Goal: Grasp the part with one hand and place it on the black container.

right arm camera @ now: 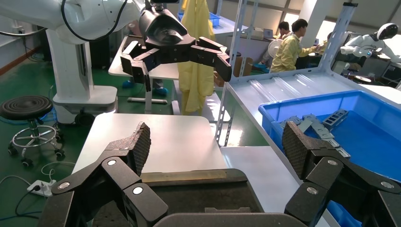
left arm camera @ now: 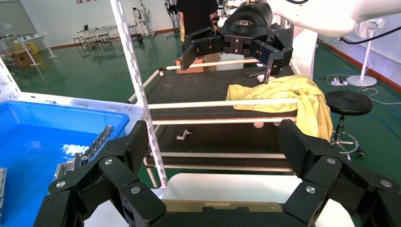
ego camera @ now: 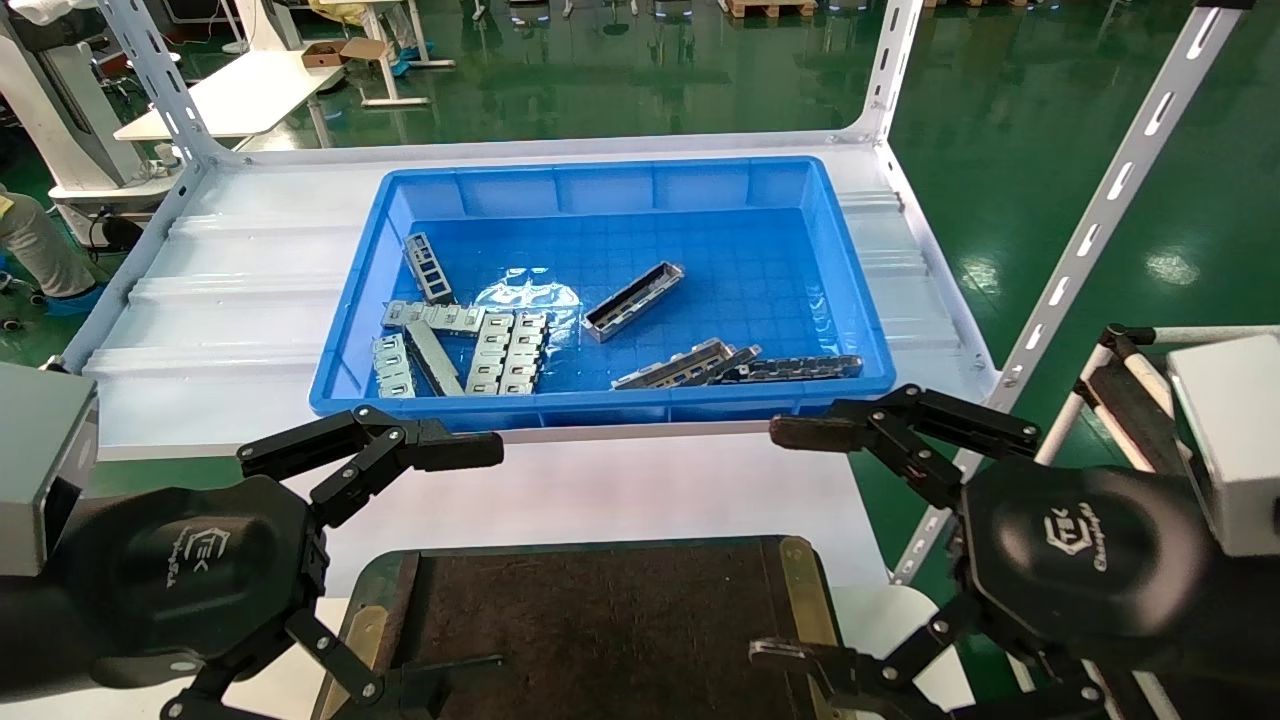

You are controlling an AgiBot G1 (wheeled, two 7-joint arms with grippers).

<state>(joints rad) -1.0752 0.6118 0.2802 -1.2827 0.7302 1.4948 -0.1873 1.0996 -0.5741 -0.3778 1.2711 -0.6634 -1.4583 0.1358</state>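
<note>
The part [ego camera: 633, 300], a narrow grey channel bracket with its dark hollow side up, lies aslant in the middle of the blue bin [ego camera: 600, 172]. The black container [ego camera: 600, 620], a flat dark tray with brass edge strips, lies on the white table in front of the bin; it also shows in the left wrist view [left arm camera: 222, 206] and the right wrist view [right arm camera: 198, 191]. My left gripper [ego camera: 465, 560] hovers open and empty over the tray's left edge. My right gripper [ego camera: 790, 542] hovers open and empty over its right edge. Both are well short of the part.
Flat light-grey slotted plates [ego camera: 500, 350] lie at the bin's front left, dark perforated strips [ego camera: 790, 368] and more brackets at its front right. A slotted rack upright [ego camera: 1100, 210] stands on the right. A cart with a yellow cloth [left arm camera: 283, 92] stands beyond it.
</note>
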